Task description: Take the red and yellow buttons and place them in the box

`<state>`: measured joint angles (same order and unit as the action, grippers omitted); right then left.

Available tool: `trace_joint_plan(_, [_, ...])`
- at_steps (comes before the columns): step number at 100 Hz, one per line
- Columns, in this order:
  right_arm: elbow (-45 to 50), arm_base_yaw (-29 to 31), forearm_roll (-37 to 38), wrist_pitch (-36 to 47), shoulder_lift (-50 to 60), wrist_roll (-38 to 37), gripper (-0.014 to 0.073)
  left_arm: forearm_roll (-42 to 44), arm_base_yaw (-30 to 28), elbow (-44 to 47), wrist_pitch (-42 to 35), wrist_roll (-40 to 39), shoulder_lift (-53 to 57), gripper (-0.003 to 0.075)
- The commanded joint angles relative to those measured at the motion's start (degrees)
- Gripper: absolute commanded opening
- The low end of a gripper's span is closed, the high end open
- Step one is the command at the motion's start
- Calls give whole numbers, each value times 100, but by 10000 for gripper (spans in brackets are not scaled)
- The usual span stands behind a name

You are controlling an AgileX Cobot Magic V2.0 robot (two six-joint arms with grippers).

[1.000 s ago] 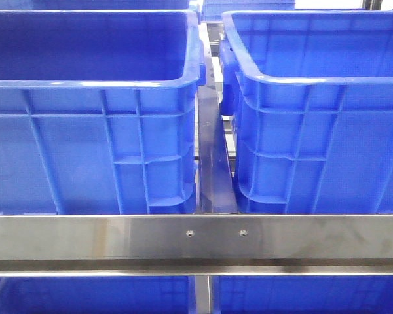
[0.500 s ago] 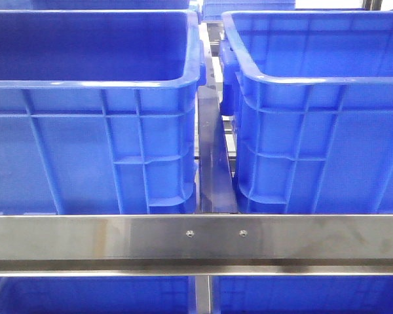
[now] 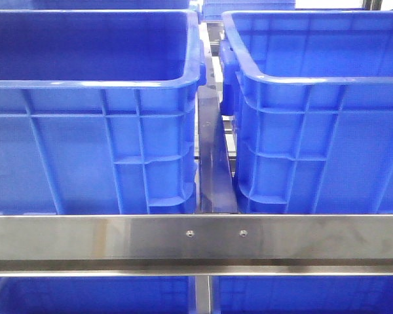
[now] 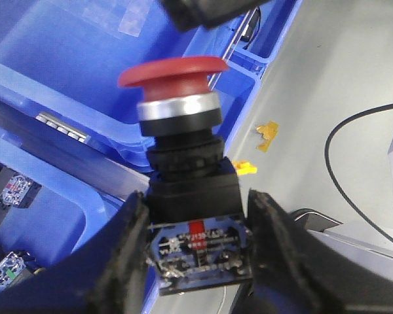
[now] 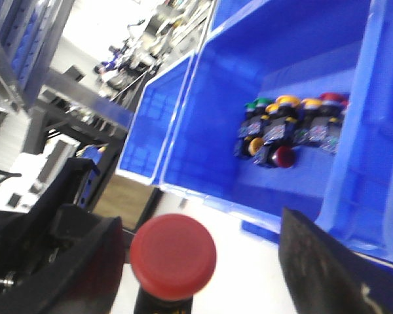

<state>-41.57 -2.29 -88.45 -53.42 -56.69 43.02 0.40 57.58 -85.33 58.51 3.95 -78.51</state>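
My left gripper [image 4: 196, 204] is shut on the black body and blue contact block of a red mushroom button [image 4: 173, 70], holding it upright beside a blue crate [image 4: 59, 78]. In the right wrist view the same red cap [image 5: 173, 256] lies between the wide-apart fingers of my right gripper [image 5: 200, 232], touching neither. That gripper is open. A blue crate [image 5: 249, 85] beyond holds several buttons, with a yellow one [image 5: 288, 100] and a red one [image 5: 283, 156] among them. In the front view neither gripper nor any button shows.
Two alike blue crates stand side by side in the front view, left [image 3: 92, 98] and right [image 3: 314, 85], behind a steel rail [image 3: 196, 239]. More button blocks [image 4: 10, 190] lie in a lower crate. A black cable [image 4: 354, 124] and yellow scraps [image 4: 268, 131] lie on the grey floor.
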Motion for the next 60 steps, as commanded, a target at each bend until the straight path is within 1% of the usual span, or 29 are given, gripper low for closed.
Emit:
trace_joint_plan(1, [-277, -41, -489, -297, -105, 155, 523, -40, 46, -188, -337, -6, 208, -19])
trace_joint_plan(24, [-666, -531, -490, -343, -357, 195, 523, -40, 46, -188, -337, -6, 208, -19])
trace_joint_plan(41, [-718, -932, -489, -353, -559, 195, 523, -40, 46, -188, -337, -6, 208, -19])
trace_joint_plan(60, [-718, -992, -484, -382, -685, 195, 519, -40, 46, -188, -337, -6, 208, -19])
